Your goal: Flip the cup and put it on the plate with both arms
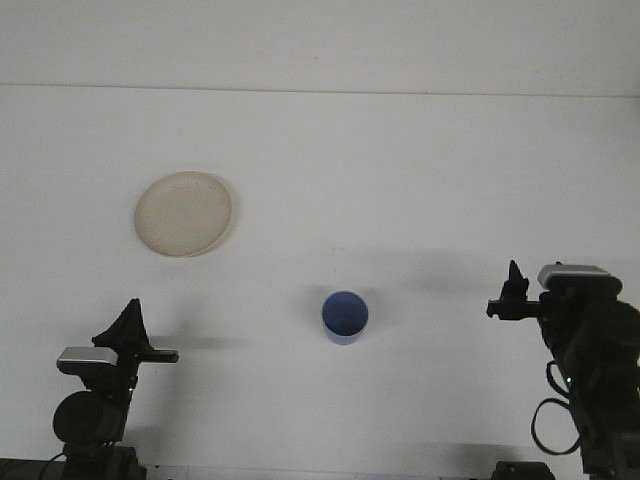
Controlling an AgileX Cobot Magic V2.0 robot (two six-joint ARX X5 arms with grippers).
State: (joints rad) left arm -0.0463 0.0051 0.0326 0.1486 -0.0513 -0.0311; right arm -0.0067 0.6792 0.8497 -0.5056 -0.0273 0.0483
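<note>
Your small round blue cup (345, 317) is standing upright on the white table (420, 160), mouth facing up, so you are looking straight down into it. It is sitting alone on the bare surface, with nothing touching it and a soft shadow falling around its base.

The round cream-coloured plate (185, 213) is lying flat, well apart from the cup, off to the cup's left and farther back on the table. It is carrying nothing.

The left gripper (130, 325) is hanging low, well to the left of the cup and nearer the robot's edge of the table than the cup is. You are seeing a black pointed tip rising above a short crossbar, with the silver and black wrist (88, 400) below it. From this angle I cannot tell whether it is spread or closed, and it is holding nothing.

The right gripper (512, 290) is sitting well to the right of the cup, at about the cup's depth on the table. A small black tip is pointing upward from the front of the dark arm (590, 350), and a cable is looping beneath it. Here too I cannot tell whether it is spread or closed, and it is carrying nothing.

Both grippers are well clear of the cup, one on each side.
</note>
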